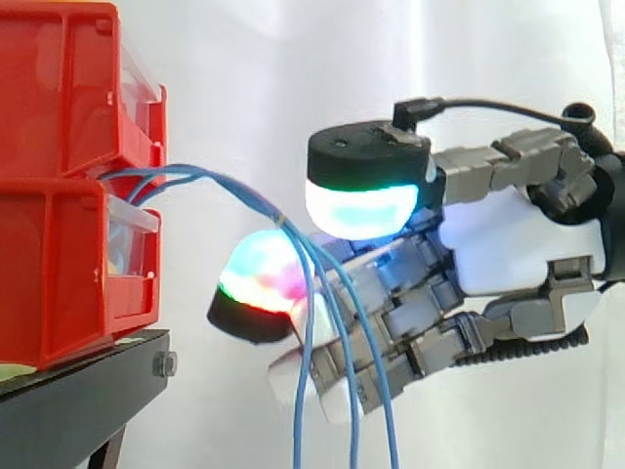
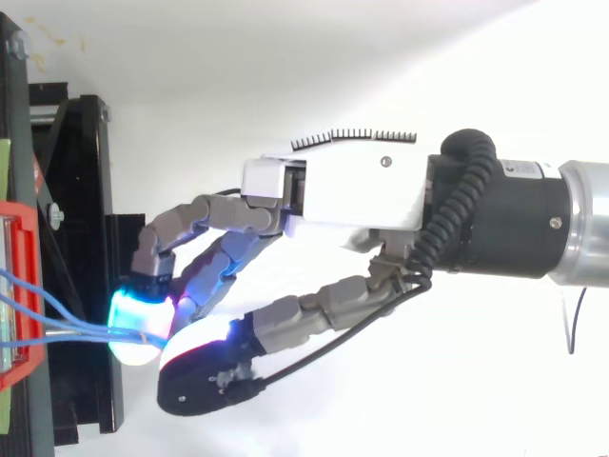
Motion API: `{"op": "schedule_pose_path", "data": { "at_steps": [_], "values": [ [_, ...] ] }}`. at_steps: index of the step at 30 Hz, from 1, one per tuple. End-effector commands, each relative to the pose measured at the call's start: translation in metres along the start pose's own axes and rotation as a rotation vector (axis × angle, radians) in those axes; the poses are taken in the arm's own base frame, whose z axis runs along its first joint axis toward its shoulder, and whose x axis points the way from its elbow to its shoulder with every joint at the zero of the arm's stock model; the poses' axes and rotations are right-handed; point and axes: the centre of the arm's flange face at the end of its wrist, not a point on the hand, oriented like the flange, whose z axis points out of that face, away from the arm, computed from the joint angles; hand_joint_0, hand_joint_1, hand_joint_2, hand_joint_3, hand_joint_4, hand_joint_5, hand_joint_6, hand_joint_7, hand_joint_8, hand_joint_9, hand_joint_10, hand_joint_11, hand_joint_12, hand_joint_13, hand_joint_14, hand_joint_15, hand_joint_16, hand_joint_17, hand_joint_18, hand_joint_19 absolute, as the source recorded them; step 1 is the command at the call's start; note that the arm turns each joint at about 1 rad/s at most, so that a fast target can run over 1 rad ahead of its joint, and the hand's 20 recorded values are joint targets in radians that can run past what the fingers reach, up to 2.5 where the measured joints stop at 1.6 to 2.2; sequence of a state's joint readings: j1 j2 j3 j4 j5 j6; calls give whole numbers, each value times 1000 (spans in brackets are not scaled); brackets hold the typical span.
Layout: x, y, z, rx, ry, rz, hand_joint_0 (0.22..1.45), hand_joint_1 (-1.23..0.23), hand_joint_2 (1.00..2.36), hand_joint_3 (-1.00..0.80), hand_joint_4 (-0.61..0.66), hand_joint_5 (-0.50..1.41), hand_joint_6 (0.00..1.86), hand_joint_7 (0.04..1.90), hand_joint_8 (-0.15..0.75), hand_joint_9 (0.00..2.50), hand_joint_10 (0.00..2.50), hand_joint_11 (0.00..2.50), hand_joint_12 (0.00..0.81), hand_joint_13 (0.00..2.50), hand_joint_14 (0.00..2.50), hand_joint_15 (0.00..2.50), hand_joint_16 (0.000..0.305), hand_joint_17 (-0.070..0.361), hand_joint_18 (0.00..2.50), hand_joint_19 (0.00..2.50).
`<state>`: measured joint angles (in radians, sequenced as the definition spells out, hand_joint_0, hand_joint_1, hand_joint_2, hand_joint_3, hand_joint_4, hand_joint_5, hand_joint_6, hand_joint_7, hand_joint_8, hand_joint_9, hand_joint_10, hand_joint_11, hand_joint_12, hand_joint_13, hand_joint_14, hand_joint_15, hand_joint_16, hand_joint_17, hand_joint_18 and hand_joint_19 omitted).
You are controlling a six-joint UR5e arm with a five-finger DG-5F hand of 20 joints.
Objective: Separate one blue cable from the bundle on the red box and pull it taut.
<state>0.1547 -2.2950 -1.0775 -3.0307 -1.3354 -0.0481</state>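
Blue cables (image 1: 195,171) run straight into the fingers (image 1: 361,210), caught between two glowing pads. In the side view one pad, cyan and white under a black cap, sits above and to the right of the strands. A second pad (image 1: 259,274), glowing magenta, red and green, sits below and to their left. From above, the cyan pad (image 2: 138,324) and its white and red neighbour (image 2: 195,347) lie just beside each other, and the strands end in the narrow seam between them. The fingers are curled and appear to pinch the blue cables there; several strands seem to be taken together, not one alone.

Below the pinch, the strands hang down in front of the other bent fingers and leave the side view at its lower edge. Behind them is the white palm of the hand (image 2: 352,190).

Leftward from the pinch, the cables rise in a slack arc and enter the gap between the upper red bin (image 1: 59,88) and the lower red bin (image 1: 59,274). The bins stand stacked on a black stand (image 1: 78,391) before the white curtain (image 1: 293,78).
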Motion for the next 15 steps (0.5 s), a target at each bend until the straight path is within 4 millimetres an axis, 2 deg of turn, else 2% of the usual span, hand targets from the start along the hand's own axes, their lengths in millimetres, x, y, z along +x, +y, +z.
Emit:
{"op": "schedule_pose_path", "data": {
  "at_steps": [1, 7, 10, 15],
  "values": [
    [2, 11, 3, -22, 15, 5, 606, -786, 1010, -80, 171, -172, 892, 838, 342, 760, 6, 270, 398, 673, 5, 189, 55, 124, 586, 286],
    [6, 16, 4, -32, 30, 19, 617, -795, 1010, -122, 214, -175, 896, 782, 335, 761, 6, 287, 393, 667, 6, 191, 54, 122, 577, 305],
    [7, 16, 4, -32, 33, 27, 584, -796, 1011, -302, 190, -153, 856, 947, 315, 804, 10, 302, 360, 650, 7, 212, 47, 106, 525, 349],
    [7, 16, 4, -32, 32, 28, 563, -763, 1006, -404, 195, -130, 827, 990, 326, 870, 9, 297, 366, 692, 7, 214, 47, 106, 556, 351]
  ]
}}
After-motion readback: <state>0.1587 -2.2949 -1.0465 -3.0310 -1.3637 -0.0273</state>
